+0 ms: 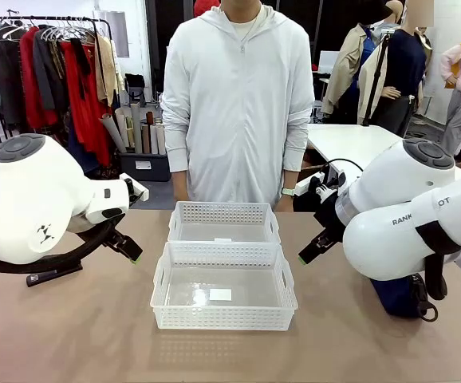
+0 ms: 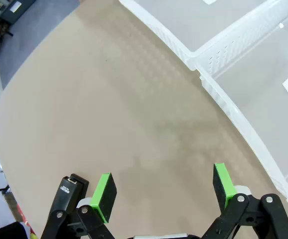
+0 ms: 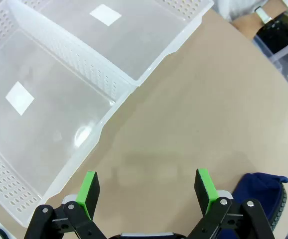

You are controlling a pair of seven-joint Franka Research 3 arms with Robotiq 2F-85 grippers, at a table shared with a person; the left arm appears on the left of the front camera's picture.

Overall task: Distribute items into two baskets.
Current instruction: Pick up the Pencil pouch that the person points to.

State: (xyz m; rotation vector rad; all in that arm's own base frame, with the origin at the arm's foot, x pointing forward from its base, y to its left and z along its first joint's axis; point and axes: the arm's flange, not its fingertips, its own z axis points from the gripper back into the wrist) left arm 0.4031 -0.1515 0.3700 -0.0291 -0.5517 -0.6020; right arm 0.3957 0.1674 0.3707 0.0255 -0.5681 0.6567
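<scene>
Two white lattice baskets stand mid-table, the smaller basket (image 1: pixel 224 212) behind the larger basket (image 1: pixel 222 317); both hold nothing. My left gripper (image 1: pixel 131 249) hangs open over bare table just left of them. In the left wrist view that gripper (image 2: pixel 164 186) has nothing between its green pads, and the larger basket (image 2: pixel 233 112) and smaller basket (image 2: pixel 159 32) lie to the right. My right gripper (image 1: pixel 309 254) is open just right of the baskets. A dark navy pouch (image 1: pixel 402 295) lies under the right arm, partly hidden. In the right wrist view the right gripper (image 3: pixel 146 185) sits between the larger basket (image 3: pixel 96 137) and the pouch (image 3: pixel 258 191).
A person in a white zip jacket (image 1: pixel 238 104) stands at the far edge, right behind the smaller basket. The tan table (image 1: pixel 79 335) has bare room in front and to the left. A clothes rack and boxes stand beyond the table.
</scene>
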